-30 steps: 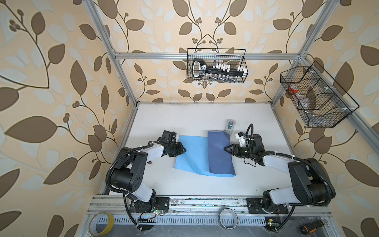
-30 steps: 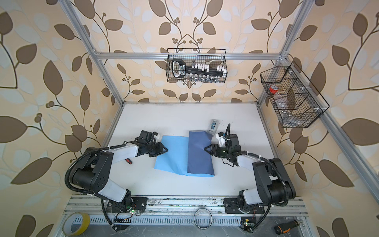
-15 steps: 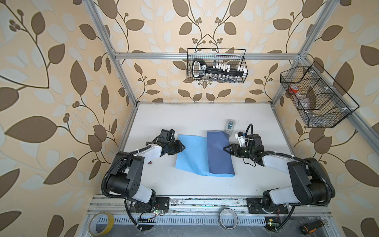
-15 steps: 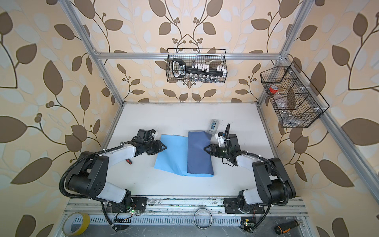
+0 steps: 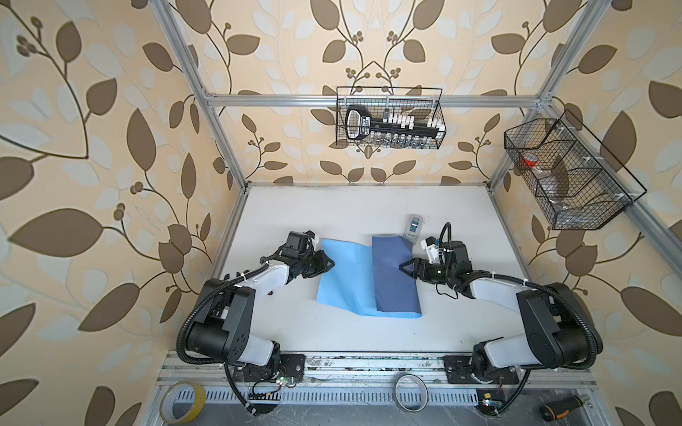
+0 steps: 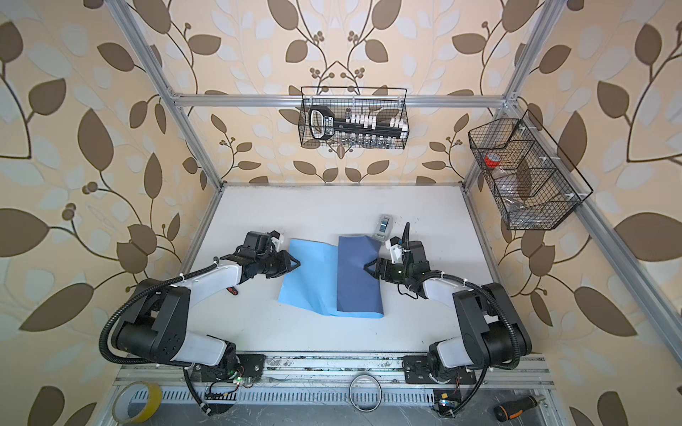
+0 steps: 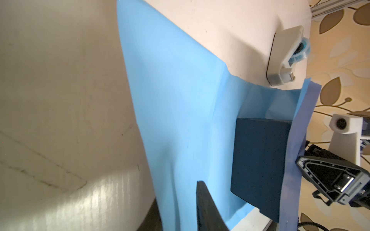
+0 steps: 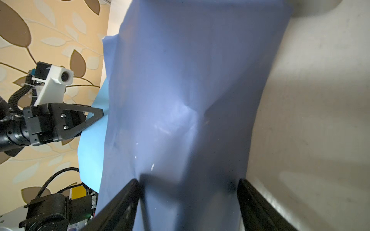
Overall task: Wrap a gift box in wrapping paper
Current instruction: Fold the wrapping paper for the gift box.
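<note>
The wrapping paper (image 5: 345, 274) lies mid-table, light blue side up, with its darker slate flap (image 5: 395, 276) folded over the right part. The dark blue gift box (image 7: 260, 160) shows only in the left wrist view, standing on the light blue paper beneath that flap. My left gripper (image 5: 331, 264) is at the paper's left edge. Its fingers (image 7: 200, 200) stand a narrow gap apart with the paper's edge between them. My right gripper (image 5: 403, 266) is open wide at the flap's right side, its fingers (image 8: 128, 200) on either side of the paper-covered bulge.
A grey-white tape dispenser (image 5: 414, 225) stands just behind the flap's far corner. A small red thing (image 5: 270, 293) lies under the left arm. Wire baskets (image 5: 390, 118) hang on the back and right walls. Tape rolls (image 5: 182, 400) and a screwdriver (image 5: 562, 407) lie beyond the front rail.
The right gripper's jaws have opened wider over the dark flap. The left gripper stays at the paper's left edge while its arm has shifted a little.
</note>
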Robot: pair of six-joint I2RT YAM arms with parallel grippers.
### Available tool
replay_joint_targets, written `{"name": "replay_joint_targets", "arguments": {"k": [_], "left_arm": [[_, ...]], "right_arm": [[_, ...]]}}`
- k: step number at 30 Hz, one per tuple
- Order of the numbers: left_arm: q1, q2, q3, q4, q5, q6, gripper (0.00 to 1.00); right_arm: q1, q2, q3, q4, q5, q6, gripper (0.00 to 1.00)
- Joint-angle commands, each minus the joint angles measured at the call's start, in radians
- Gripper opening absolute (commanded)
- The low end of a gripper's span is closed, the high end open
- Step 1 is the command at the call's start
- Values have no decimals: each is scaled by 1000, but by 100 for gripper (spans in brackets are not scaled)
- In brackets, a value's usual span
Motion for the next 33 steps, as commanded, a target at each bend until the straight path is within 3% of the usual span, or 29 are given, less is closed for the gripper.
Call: {"name": "replay_joint_targets", "arguments": {"k": [1, 18, 33], "left_arm": [[9, -60, -24, 0, 54, -27, 25], [9, -155, 34, -122, -46, 0, 22], [8, -156, 37, -118, -14, -1, 18]], "right_arm": [[47, 36, -13, -218, 188, -43, 80], [53, 29, -8, -233, 205, -46, 80], [58, -5, 25, -306, 293, -64, 92]]}}
